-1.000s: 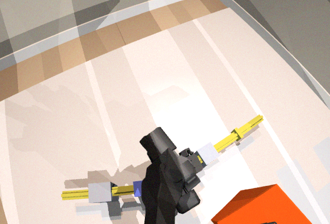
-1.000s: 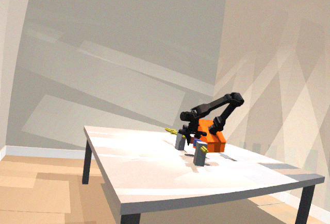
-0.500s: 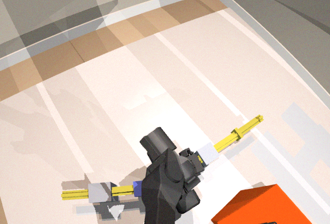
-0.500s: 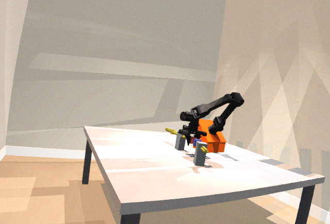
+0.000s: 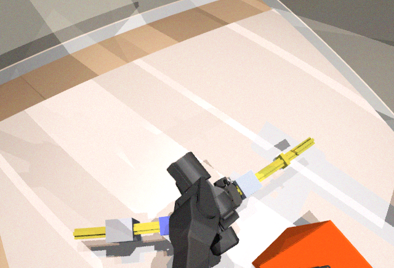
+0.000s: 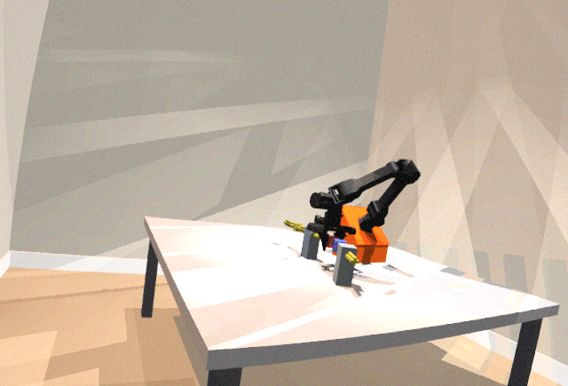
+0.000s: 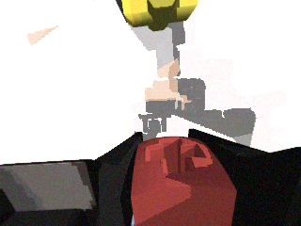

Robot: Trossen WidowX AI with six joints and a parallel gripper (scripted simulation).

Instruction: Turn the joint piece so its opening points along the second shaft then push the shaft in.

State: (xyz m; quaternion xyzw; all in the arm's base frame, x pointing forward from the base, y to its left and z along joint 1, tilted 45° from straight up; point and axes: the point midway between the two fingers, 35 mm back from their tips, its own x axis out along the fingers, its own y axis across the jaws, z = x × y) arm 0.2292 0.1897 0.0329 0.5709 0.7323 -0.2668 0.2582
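Note:
A yellow first shaft (image 5: pixel 89 233) (image 6: pixel 351 257) runs through a grey block (image 5: pixel 118 230) (image 6: pixel 343 268) to a blue piece (image 5: pixel 164 225) (image 6: pixel 339 244). The red joint piece (image 7: pixel 181 188) (image 6: pixel 330 240) is between the fingers of my gripper (image 7: pixel 165 135), which is shut on it. In the top view the arm hides the joint piece and fingertips. The second shaft (image 5: pixel 270 170) (image 6: pixel 293 224) (image 7: pixel 160 13), yellow with a collar, passes through the second block (image 5: pixel 248 183) (image 6: pixel 310 245). In the wrist view its near end is apart from the joint piece, across a gap. Whether the opening lines up exactly is unclear.
The orange base (image 5: pixel 314 246) (image 6: pixel 382 253) stands close to the blocks. The black arm (image 5: pixel 194 236) (image 6: pixel 366 182) reaches over the joint from it. The two blocks stand on either side of the gripper on the pale table (image 6: pixel 275 318). Shadows and bright patches cross the table.

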